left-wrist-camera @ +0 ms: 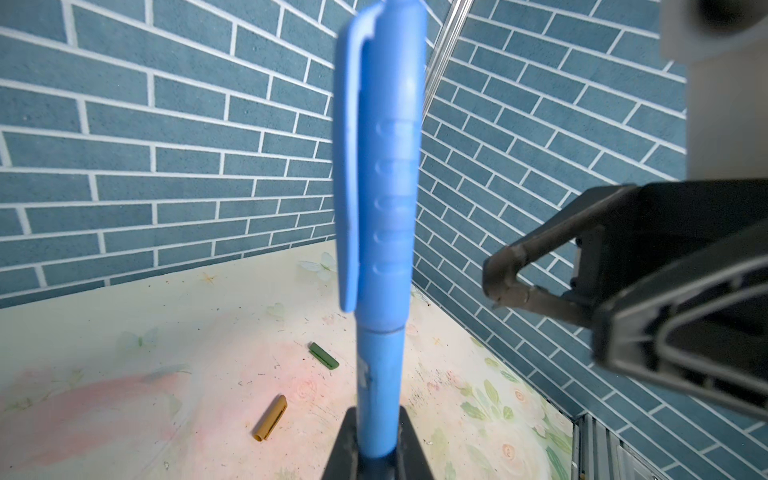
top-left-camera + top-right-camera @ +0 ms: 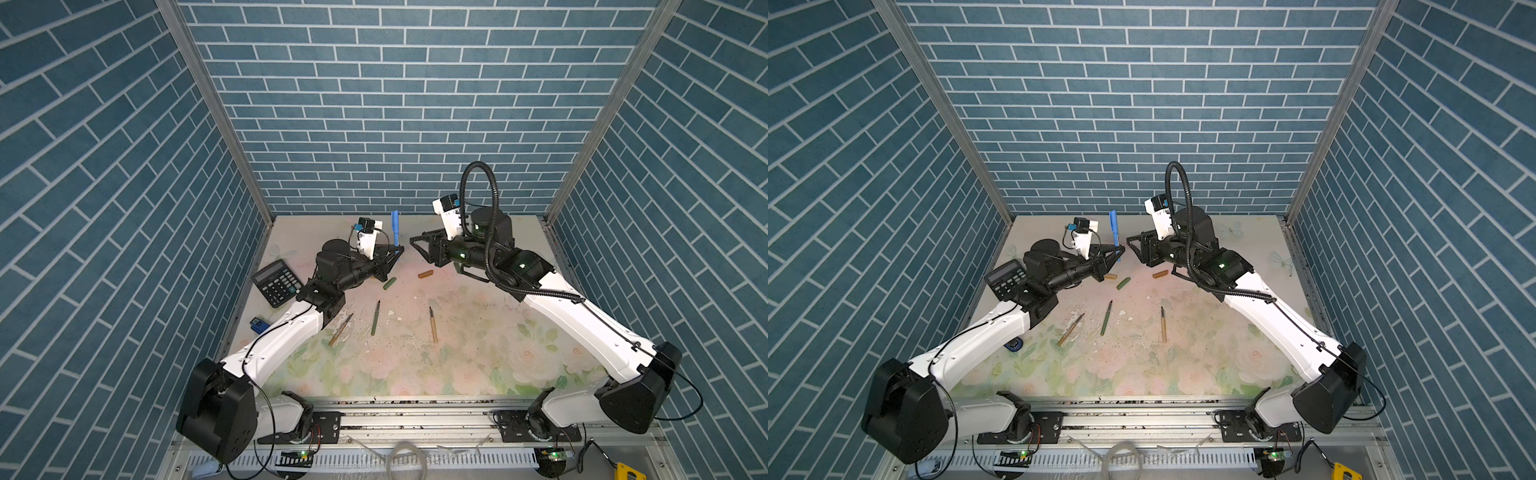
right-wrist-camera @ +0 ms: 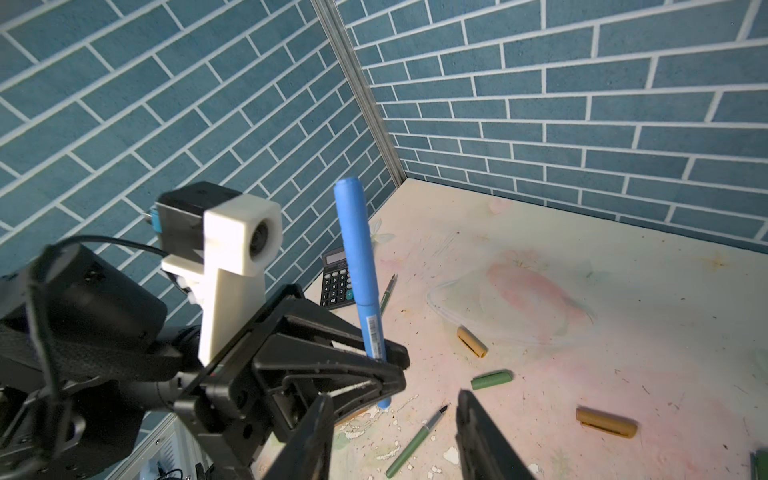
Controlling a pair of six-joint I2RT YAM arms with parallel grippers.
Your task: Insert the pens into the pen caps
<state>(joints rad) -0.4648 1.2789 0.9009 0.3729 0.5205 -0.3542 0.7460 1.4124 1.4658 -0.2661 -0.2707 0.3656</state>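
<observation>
1. Left fingers (image 2: pixel 395 252) clamped low on blue pen (image 2: pixel 395 227); pen upright, raised off tabletop (image 2: pixel 478 332), right of calculator (image 2: pixel 277 282).
2. Blue cap (image 1: pixel 386 166) seated on pen's upper end.
3. Right fingers (image 3: pixel 476 436) parted, holding nothing, just beside the pen, on its side away from calculator.
4. Green pen (image 2: pixel 376 318), green cap (image 2: pixel 389 283), orange-brown cap (image 2: pixel 425 274) lie loose on tabletop right of calculator, each apart from the others.

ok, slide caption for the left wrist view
Capped blue pen upright in the left gripper, right gripper nearby, tan cap and green cap loose on the table
</observation>
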